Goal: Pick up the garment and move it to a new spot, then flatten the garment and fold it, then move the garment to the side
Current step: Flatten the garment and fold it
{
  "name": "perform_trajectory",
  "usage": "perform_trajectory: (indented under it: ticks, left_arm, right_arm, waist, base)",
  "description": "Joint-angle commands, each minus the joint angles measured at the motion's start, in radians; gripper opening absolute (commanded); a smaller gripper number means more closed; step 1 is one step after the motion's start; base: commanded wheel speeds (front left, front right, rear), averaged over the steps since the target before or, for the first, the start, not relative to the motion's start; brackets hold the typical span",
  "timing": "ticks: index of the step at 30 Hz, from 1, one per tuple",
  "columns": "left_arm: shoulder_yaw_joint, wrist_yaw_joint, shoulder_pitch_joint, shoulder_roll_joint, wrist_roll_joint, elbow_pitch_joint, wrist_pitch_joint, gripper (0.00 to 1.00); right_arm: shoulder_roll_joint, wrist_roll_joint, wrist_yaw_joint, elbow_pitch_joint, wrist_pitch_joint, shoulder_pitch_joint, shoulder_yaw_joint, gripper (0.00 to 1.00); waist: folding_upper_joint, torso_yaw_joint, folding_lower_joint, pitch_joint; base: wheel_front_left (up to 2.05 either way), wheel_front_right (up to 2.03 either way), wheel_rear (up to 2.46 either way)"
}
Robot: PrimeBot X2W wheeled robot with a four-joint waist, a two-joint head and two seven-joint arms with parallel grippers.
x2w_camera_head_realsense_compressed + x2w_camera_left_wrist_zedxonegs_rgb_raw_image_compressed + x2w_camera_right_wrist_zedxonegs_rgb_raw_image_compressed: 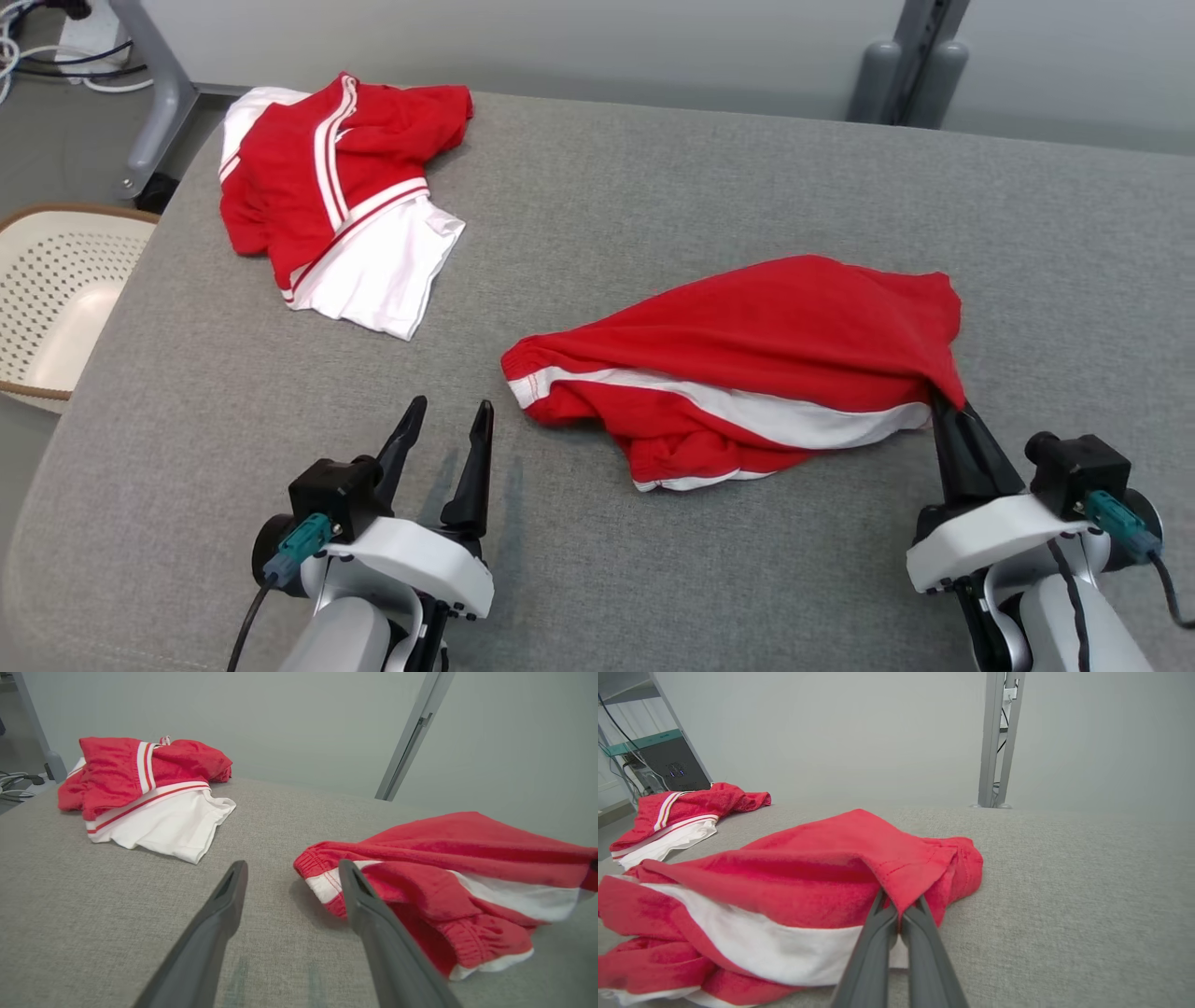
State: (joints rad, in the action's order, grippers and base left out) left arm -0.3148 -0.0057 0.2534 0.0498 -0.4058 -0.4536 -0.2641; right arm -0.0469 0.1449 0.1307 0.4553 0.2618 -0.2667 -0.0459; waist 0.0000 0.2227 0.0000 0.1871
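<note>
The garment point(747, 359), red shorts with a white side stripe, lies crumpled on the grey padded table point(653, 187), right of centre. My right gripper point(950, 403) is shut on the garment's right corner, the fabric draped over its fingertips; in the right wrist view the gripper point(896, 905) pinches a red hem, and the garment point(784, 891) spreads to its left. My left gripper point(450, 420) is open above the table, just left of the garment's elastic waistband, apart from it. In the left wrist view the gripper point(292, 872) has bare table and the garment's left end in view between its fingers, with the rest of the garment point(444, 877) to the right.
A second red and white garment point(341, 191) lies bunched at the table's far left corner point(145, 788) point(677, 816). A cream perforated basket point(51, 289) stands on the floor off the table's left edge. Grey metal posts point(901, 65) rise behind the table.
</note>
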Motion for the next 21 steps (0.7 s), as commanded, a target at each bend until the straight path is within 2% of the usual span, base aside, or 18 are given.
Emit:
perform_trajectory:
  ticks: [1,5,10,21]
  left_arm:
    - [0.007,-0.001,-0.007,0.003,0.006,0.007,0.0,1.0]
    - [0.008,-0.006,-0.024,0.003,0.001,0.016,0.0,1.0]
    - [-0.007,-0.007,-0.026,0.003,-0.009,0.033,0.0,1.0]
    - [-0.046,0.007,-0.03,0.003,-0.033,0.065,0.0,1.0]
  right_arm:
    - [-0.007,0.012,0.0,-0.025,0.005,0.021,-0.003,0.0]
    - [-0.007,0.032,0.0,-0.078,0.005,0.061,-0.004,0.0]
    - [-0.007,0.021,0.0,-0.119,-0.012,0.092,0.043,0.0]
    - [-0.007,0.06,0.0,-0.372,-0.249,0.199,0.106,0.0]
  waist:
    - [0.0,-0.025,0.0,-0.01]
    - [0.0,-0.068,0.0,-0.022]
    - [0.0,-0.105,0.0,-0.031]
    - [0.0,-0.118,0.0,-0.028]
  base:
    - [0.0,0.0,0.0]
    - [0.0,0.0,0.0]
    - [0.0,0.0,0.0]
    - [0.0,0.0,0.0]
